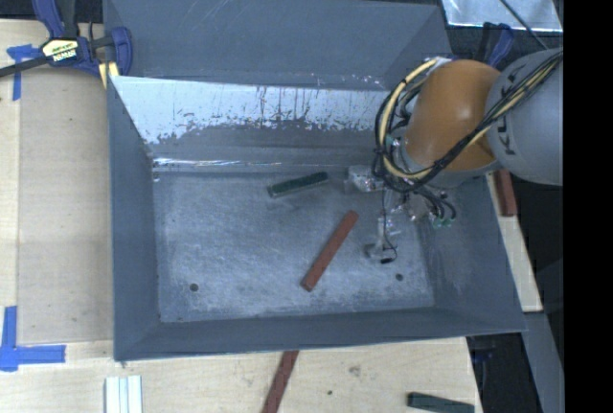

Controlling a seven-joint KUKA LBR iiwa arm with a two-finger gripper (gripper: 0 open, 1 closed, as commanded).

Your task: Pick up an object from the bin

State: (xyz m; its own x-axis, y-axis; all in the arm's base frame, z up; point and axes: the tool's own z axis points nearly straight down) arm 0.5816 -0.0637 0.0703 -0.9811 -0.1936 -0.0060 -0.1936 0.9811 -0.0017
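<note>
Closest to the lens is the orange cover (458, 119) on the robot's wrist, with yellow and black cables (390, 114) looped around it, sitting right above the claw (384, 251) and a bit to its right. Sweeping across from the far side: well off to the claw's left is the sloped left wall of the grey bin (132, 210). On the floor, far left of the claw and a touch lower, there's a small dark speck (194, 286). Next comes a dark green pen-shaped stick (297, 183), up and to the left of the claw, lying nearly level along the foot of the back wall with its right end a little higher. Then there's the reddish-brown stick (330, 251), the nearest thing to the claw. It's just to the claw's left but apart from it, lying on a slant with its upper end pointing toward the claw and its lower end angling away down-left. The claw itself hangs pointing down over bare bin floor near the right wall. Honestly can't tell if it's set wide or narrow from this angle. Another tiny dark speck (399, 278) sits just below it and slightly to its right.
</note>
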